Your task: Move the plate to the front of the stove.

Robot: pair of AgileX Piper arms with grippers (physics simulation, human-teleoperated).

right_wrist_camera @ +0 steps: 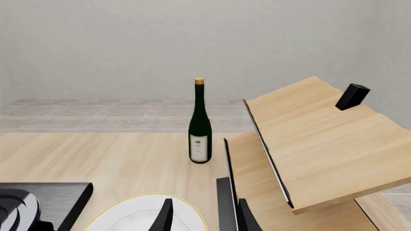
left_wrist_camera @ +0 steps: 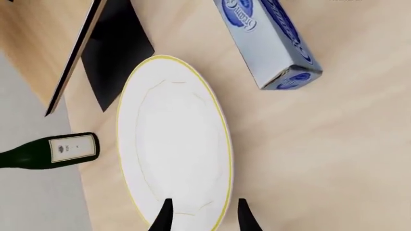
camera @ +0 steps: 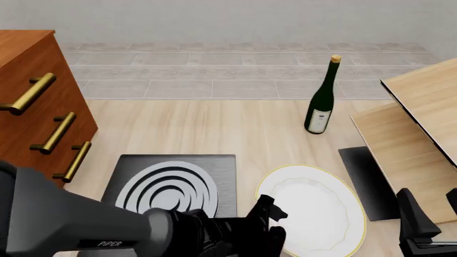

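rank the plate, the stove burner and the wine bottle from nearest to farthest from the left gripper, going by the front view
1. The plate: nearest, its near-left rim right at the left gripper.
2. The stove burner: next, to the gripper's left, a little farther up the table.
3. The wine bottle: farthest, standing upright at the far edge, to the right.

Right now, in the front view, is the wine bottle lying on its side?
No: the wine bottle stands upright on the table, its gold cap on top, behind the plate.
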